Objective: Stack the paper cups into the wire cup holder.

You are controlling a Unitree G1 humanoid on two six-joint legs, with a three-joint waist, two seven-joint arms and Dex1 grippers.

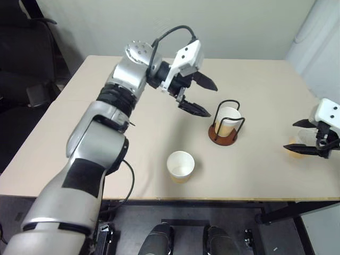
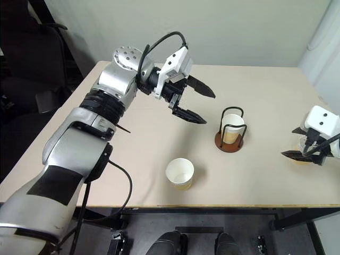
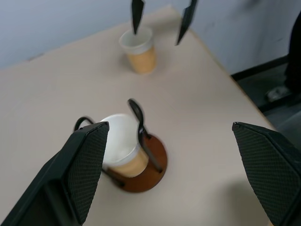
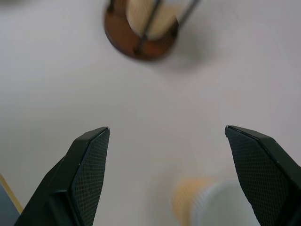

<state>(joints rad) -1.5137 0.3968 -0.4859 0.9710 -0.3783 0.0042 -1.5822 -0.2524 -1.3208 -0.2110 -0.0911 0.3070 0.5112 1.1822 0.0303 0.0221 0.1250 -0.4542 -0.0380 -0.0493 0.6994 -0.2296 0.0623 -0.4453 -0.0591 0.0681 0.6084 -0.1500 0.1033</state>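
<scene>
the wire cup holder (image 1: 225, 125) stood near the middle of the pale beige surface (image 1: 106, 138), a thin black wire frame of upright loops on a round reddish-brown disc base. one paper cup (image 1: 228, 121) sat upright inside it, white at the rim and inside, tan-orange on its lower band. the left tool (image 1: 201, 95) hovered above the surface just to the left of the holder, apart from it, its two black, tapered, textured fingers (image 3: 80, 165) spread wide and holding nothing; in the left wrist view the holder lay between and beyond them. a second paper cup (image 1: 180, 167) stood upright and alone on the surface nearer the front edge, to the left of the holder and below the left tool. a third paper cup (image 3: 139, 49) stood near the right edge of the surface, well apart from the holder. the right tool (image 1: 306, 136) hung above that cup with its black fingers spread, not yet around it; no contact could be made out. in the right wrist view this cup (image 4: 207, 202) appeared blurred at the bottom right, partly behind the right finger, with the holder farther off.
</scene>
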